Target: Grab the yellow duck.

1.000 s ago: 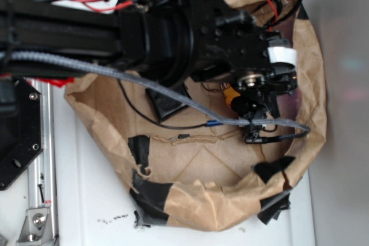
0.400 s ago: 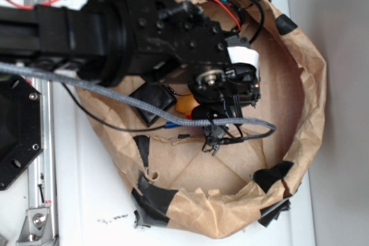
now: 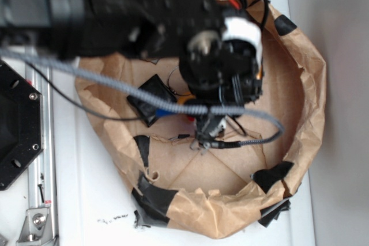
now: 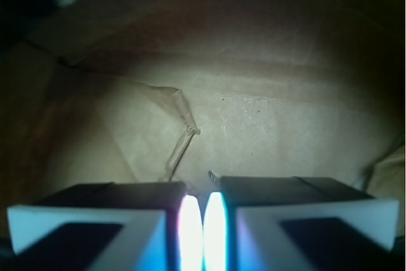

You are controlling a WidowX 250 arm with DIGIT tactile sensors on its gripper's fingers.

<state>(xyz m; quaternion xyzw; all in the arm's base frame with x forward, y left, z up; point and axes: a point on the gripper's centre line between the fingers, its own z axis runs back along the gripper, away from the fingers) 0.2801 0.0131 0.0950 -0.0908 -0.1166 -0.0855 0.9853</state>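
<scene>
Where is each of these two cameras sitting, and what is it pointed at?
Exterior: sits overhead, looking down on the brown paper bag and the black arm; the hand hangs inside the bag, beside the yellow duck and a black wallet.
Wrist: sits on the hand, looking at the bag's creased floor; only the two fingers show, nearly touching.
Shared: the hand and the bag's paper floor.

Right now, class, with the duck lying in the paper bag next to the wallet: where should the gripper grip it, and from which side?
Probably the rounded body, from straight above. Only a sliver of the yellow duck shows under the arm, close beside the black wallet, so a sideways approach looks blocked. The gripper is shut and needs opening first.
</scene>
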